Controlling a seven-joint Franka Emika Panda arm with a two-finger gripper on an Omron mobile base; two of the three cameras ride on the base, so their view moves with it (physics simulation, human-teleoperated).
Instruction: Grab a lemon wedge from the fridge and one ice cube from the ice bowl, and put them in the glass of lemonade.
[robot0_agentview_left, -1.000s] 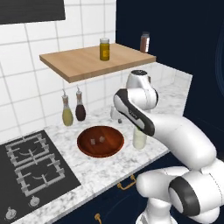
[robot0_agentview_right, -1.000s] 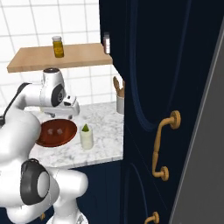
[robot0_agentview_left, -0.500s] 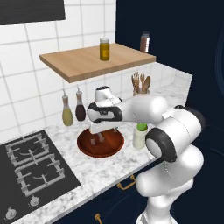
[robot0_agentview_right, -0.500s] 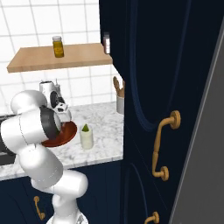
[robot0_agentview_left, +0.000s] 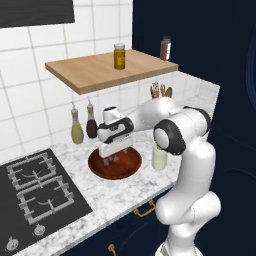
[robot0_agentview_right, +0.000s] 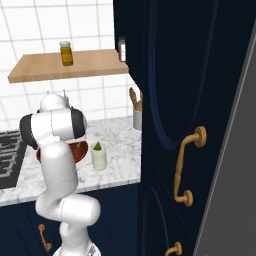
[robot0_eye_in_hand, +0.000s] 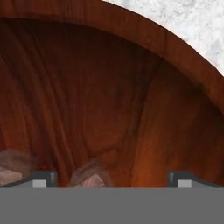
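Note:
The ice bowl (robot0_agentview_left: 102, 171), wide and reddish-brown, sits on the marble counter. My gripper (robot0_agentview_left: 114, 158) reaches down into it, open, nothing between the fingers. In the hand view my gripper (robot0_eye_in_hand: 111, 179) hovers just over the bowl's wooden inside (robot0_eye_in_hand: 175, 52), with a brownish ice cube (robot0_eye_in_hand: 91, 177) between the fingertips nearer the left one and another ice cube (robot0_eye_in_hand: 11, 168) at the far left. The glass of lemonade (robot0_agentview_right: 99, 159) stands right of the bowl (robot0_agentview_right: 81, 149) with a small yellow-green lemon wedge (robot0_agentview_right: 98, 146) on top. The glass (robot0_agentview_left: 160, 157) sits partly behind my arm.
A stove (robot0_agentview_left: 35, 190) lies left of the bowl. Two bottles (robot0_agentview_left: 83, 127) stand against the tiled wall behind it, under a wooden shelf (robot0_agentview_left: 100, 72) with jars. A utensil crock (robot0_agentview_right: 136, 117) stands at the back. Navy cabinets (robot0_agentview_right: 175, 100) rise on the right, beside a dark-grey panel (robot0_agentview_right: 240, 150).
The arm swung from upright over the glass leftward and down. The gripper went into the ice bowl and stayed open throughout.

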